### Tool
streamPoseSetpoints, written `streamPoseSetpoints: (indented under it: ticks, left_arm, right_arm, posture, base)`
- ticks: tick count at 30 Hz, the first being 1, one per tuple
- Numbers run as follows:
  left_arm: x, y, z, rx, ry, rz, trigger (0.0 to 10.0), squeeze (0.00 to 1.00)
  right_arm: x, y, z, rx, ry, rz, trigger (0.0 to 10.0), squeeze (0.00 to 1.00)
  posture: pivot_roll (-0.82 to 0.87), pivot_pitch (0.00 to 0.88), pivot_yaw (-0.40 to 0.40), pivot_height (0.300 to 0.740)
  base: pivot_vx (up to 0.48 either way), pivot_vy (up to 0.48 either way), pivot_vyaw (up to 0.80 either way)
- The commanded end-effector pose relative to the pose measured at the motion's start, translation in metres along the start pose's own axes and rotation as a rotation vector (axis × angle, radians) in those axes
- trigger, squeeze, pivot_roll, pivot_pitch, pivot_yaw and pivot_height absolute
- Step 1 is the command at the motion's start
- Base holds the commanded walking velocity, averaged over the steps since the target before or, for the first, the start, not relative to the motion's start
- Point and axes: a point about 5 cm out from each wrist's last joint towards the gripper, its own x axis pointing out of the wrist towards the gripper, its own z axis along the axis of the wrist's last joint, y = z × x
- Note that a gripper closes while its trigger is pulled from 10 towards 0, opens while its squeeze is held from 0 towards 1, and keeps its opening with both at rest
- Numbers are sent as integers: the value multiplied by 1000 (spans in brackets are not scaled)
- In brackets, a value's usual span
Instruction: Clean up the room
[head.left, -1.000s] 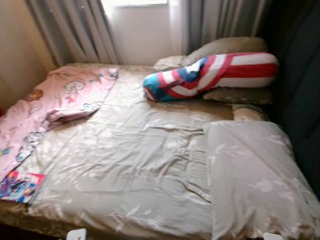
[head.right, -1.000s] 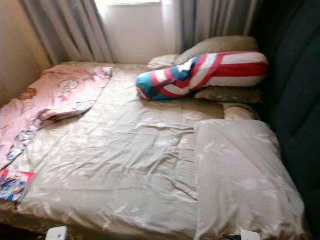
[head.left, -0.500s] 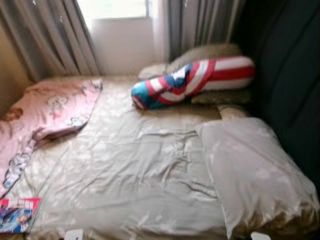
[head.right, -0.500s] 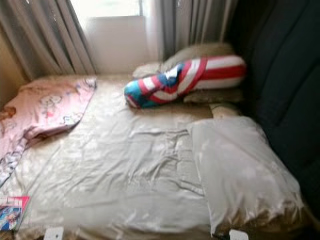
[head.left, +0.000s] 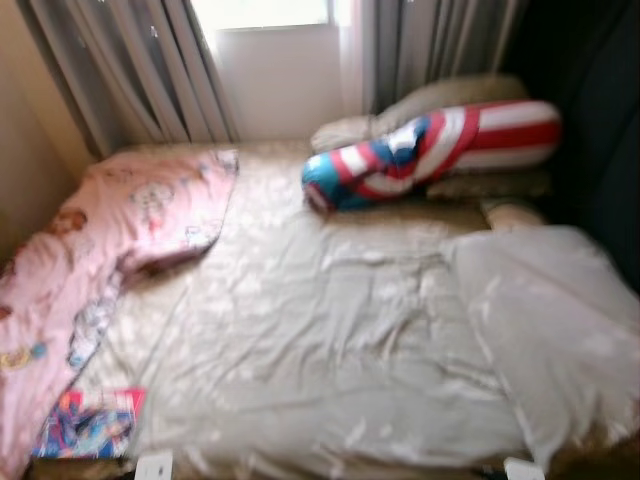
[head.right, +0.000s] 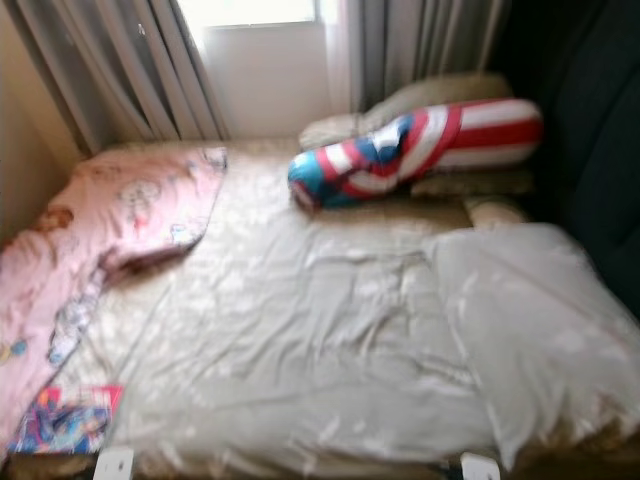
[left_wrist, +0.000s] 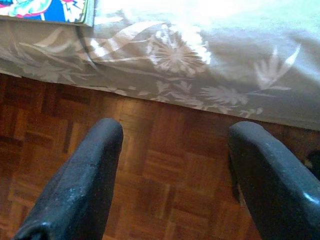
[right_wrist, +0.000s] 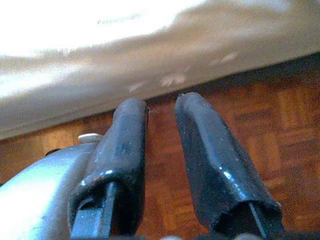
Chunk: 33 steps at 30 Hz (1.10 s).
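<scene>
Nearest of all, the left gripper (left_wrist: 172, 145) hangs low over the wooden parquet floor (left_wrist: 150, 190) beside the bed edge, its two black fingers spread wide with nothing between them. The right gripper (right_wrist: 161, 107) also hangs above the parquet just short of the bed's side, its fingers close together with only a narrow gap, gripping nothing. On the near left corner of the bed (head.left: 330, 330) lies a colourful book (head.left: 88, 432), flat on the covers at the very edge; in the left wrist view its blue and pink corner (left_wrist: 45, 11) shows just above the leaf-patterned bed skirt. A beige, wrinkled quilt (head.left: 320, 350) covers most of the mattress. Along the left side a pink blanket (head.left: 95, 240) with cartoon prints lies bunched, reaching from the near edge to the far corner. On the right, a pale pillow (head.left: 555, 320) rests on the quilt. Farther back, a red, white and blue striped bolster (head.left: 430, 150) lies across the head of the bed, leaning on beige pillows (head.left: 450, 95). Behind everything hang grey curtains (head.left: 130, 70) on either side of a bright window (head.left: 265, 12).
</scene>
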Motion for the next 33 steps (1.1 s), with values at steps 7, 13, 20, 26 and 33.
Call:
streamPoseSetpoints:
  ticks: [7, 13, 20, 26, 33]
  left_arm:
    - [0, 17, 6, -21, -20, 28, 10000, 0]
    - [1, 11, 7, -26, -15, 27, 10000, 0]
    - [2, -1, 8, -35, -11, 20, 10000, 0]
    - [2, -1, 8, -38, -9, 21, 10000, 0]
    - [1, 4, 7, -41, -7, 29, 10000, 0]
  right_arm:
    - [0, 1, -2, 8, 12, -3, 10000, 0]
    - [1, 2, 0, 5, 9, 2, 10000, 0]
    - [1, 2, 3, -16, 4, 9, 10000, 0]
    - [3, 8, 8, -18, -2, 17, 10000, 0]
    - [5, 13, 11, 7, -8, 19, 10000, 0]
  posture:
    - [-178, 0, 67, 740]
    - [-176, 0, 61, 740]
    - [-169, 0, 53, 740]
    - [-168, 0, 51, 740]
    - [-169, 0, 53, 740]
  base:
    - [0, 428, 0]
    - [0, 426, 0]
    - [0, 426, 134]
    - [0, 424, 773]
    - [0, 423, 100]
